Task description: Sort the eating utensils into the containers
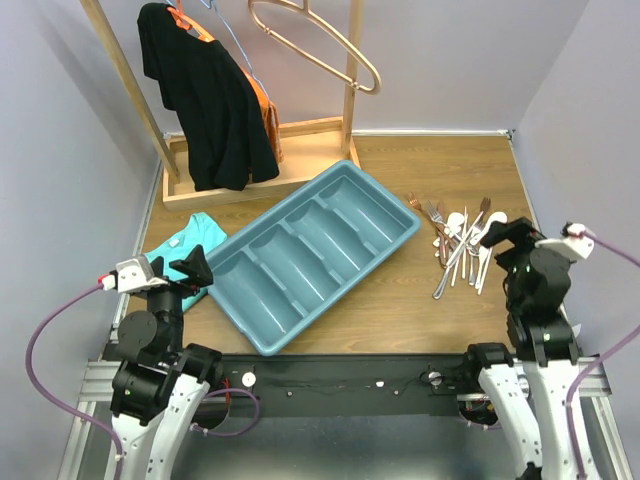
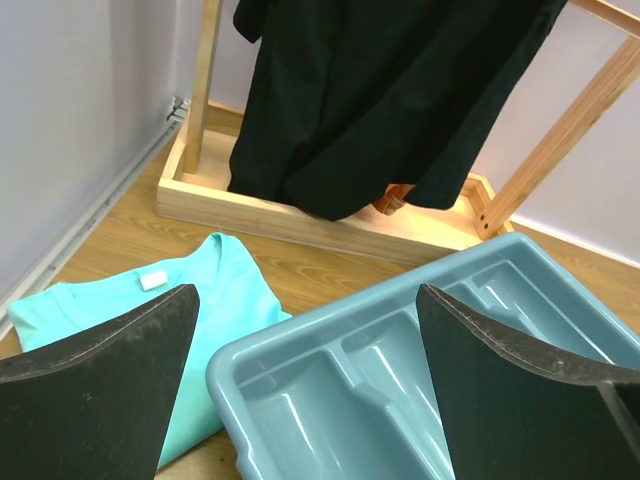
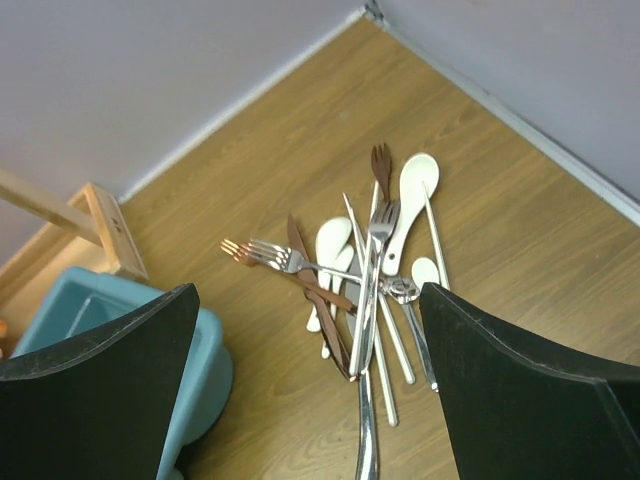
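Cutlery heap [image 3: 365, 290], near right edge of table [image 1: 400, 310]: your pieces overlap, hard to count. Bare room between it and tray [image 1: 345, 235]. Your right claw [image 3: 308, 300]: wide, empty. Left claw [image 2: 305, 310]: wide, empty.

pale walls [image 1: 60, 150] enclose a wooden table [image 1: 450, 180].

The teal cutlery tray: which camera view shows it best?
The top external view: the whole cutlery tray lies in frame, all four compartments visible. The left wrist view cuts off the near part of it; the right wrist view shows just a corner.
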Tool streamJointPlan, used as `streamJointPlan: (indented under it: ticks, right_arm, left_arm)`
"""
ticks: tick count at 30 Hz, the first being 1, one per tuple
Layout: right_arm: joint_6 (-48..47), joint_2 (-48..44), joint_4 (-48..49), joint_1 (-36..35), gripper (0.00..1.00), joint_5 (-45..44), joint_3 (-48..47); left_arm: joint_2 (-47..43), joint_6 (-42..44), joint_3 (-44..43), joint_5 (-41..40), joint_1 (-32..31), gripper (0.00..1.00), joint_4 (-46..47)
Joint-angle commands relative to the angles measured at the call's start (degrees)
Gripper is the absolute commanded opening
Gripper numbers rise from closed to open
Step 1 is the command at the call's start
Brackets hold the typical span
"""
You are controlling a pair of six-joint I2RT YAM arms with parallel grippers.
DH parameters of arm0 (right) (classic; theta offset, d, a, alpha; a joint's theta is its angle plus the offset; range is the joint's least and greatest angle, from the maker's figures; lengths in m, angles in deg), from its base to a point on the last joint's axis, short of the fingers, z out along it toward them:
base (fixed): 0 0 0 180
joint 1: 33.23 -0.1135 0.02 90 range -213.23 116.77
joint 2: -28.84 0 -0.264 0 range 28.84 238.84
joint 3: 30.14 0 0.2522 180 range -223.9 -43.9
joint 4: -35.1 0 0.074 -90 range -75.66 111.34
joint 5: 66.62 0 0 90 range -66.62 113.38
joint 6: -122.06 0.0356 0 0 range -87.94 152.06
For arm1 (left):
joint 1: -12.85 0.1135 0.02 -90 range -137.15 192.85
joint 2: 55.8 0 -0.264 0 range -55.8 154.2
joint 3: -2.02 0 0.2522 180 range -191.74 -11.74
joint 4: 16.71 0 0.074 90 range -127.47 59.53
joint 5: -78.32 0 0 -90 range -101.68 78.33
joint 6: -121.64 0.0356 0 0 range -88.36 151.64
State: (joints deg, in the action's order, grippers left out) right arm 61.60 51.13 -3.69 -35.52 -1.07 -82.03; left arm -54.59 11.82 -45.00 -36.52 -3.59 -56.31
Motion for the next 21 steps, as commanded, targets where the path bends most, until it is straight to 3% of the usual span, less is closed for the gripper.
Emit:
streamJointPlan:
  ticks: [1,8,14,21]
  right_arm:
    - [1.2,12.4,-2.6,-0.1,1.0,0.6,-5.7]
    - [-1.3,32.0,-6.1,-0.2,1.0,9.6,-11.3]
    - [-5.6,44.6,-2.0,-0.1,0.98,13.2,-15.0]
    - [-13.7,60.0,4.5,-0.1,0.69,23.1,-22.0]
  left_arm:
    - [1.7,-2.1,0.3,2.4,0.5,0.99,0.4]
    - [2.2,-6.5,1.1,5.3,0.3,0.99,-1.3]
    - [1.5,-5.6,1.9,5.3,0.3,0.99,-0.2]
    - [0.6,-5.1,2.2,5.9,0.2,0.99,0.2]
